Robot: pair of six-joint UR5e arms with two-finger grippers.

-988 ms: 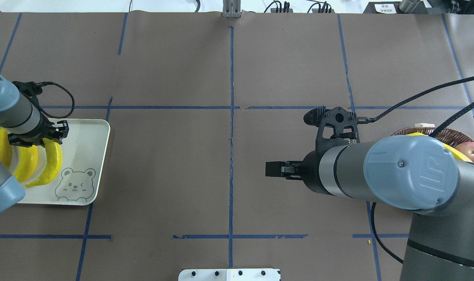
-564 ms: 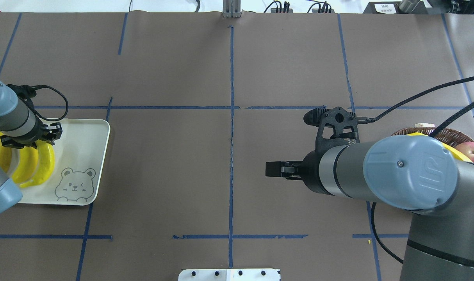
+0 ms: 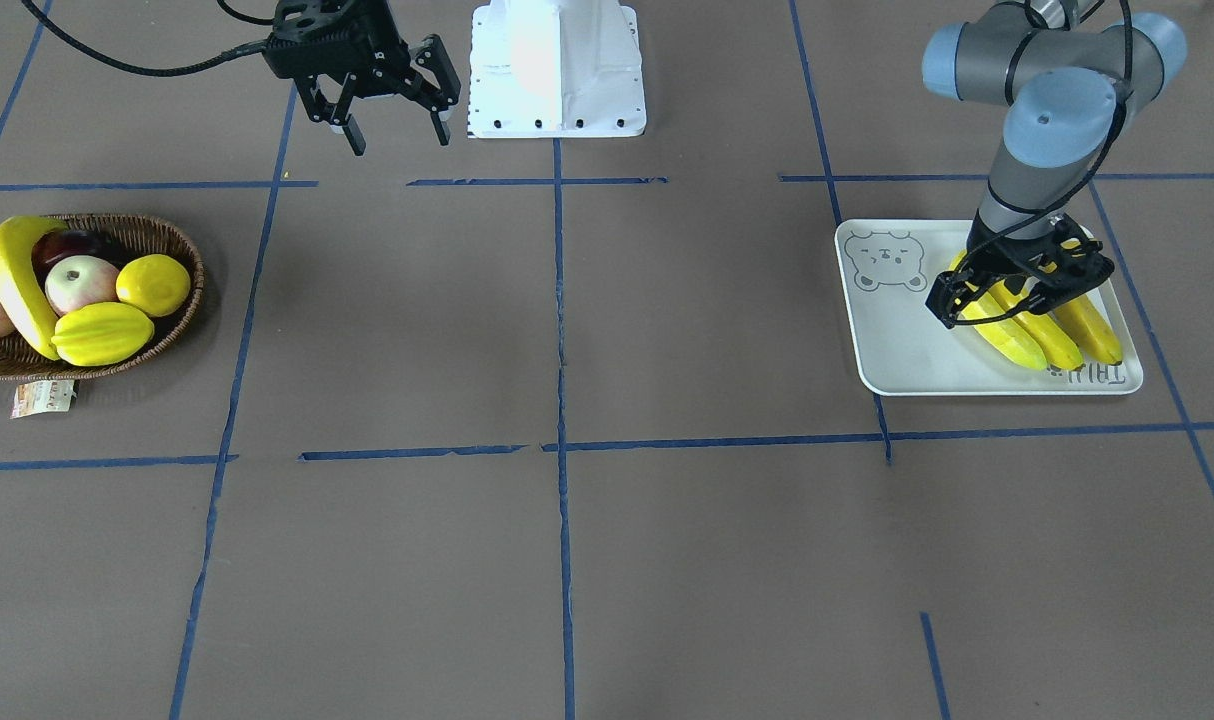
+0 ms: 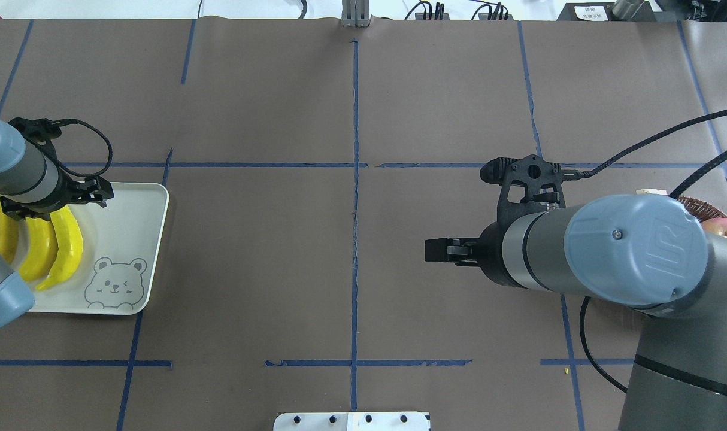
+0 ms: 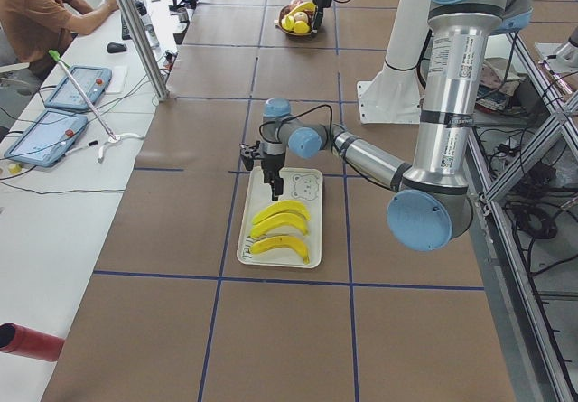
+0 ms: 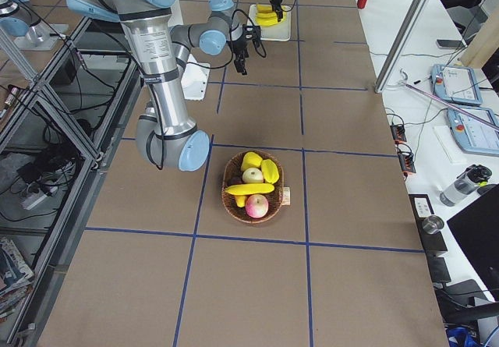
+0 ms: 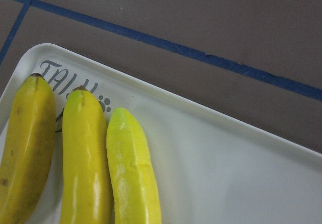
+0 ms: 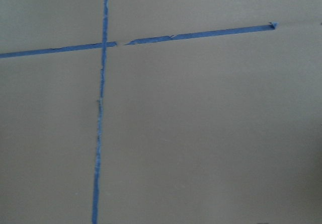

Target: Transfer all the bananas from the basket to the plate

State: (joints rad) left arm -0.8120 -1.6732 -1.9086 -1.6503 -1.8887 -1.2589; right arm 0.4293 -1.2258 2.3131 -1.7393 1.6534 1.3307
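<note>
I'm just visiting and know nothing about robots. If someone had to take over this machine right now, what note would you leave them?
Left gripper: open, empty, over the plate.
Right gripper: open, empty, over bare table near the robot's base.
Done: three bananas lie side by side on the plate.
Left: one banana is in the basket among other fruit; it must go to the plate.

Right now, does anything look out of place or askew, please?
Nothing looks spilled or damaged. One banana lies tilted across the other fruit in the basket; three bananas lie side by side on the plate.
</note>
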